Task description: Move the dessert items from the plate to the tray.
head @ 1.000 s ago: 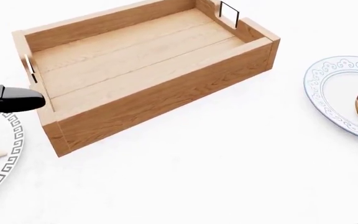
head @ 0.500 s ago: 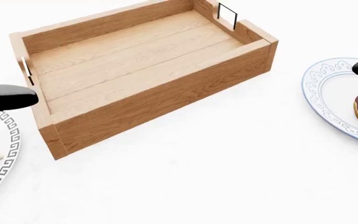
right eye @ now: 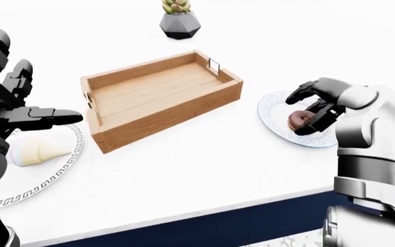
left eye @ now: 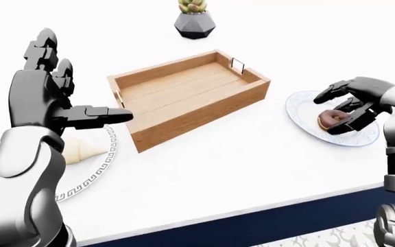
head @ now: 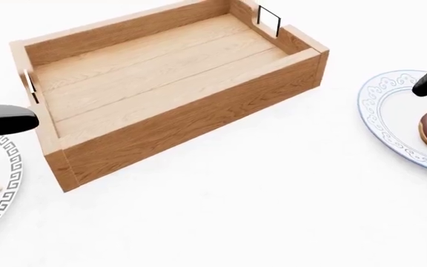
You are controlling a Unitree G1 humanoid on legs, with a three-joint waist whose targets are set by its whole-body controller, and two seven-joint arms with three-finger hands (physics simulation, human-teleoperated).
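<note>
Count of things on the white counter

One wooden tray, with nothing in it, sits near the middle. There are two plates: one blue-patterned plate at about 3 o'clock from the tray, and one plate with a grey key-pattern rim at about 8 o'clock. There are two dessert items: one chocolate doughnut on the blue-patterned plate, and one cream-coloured cone-shaped pastry on the other. One potted succulent stands at 12 o'clock. Two robot hands show, one left hand and one right hand.
</note>
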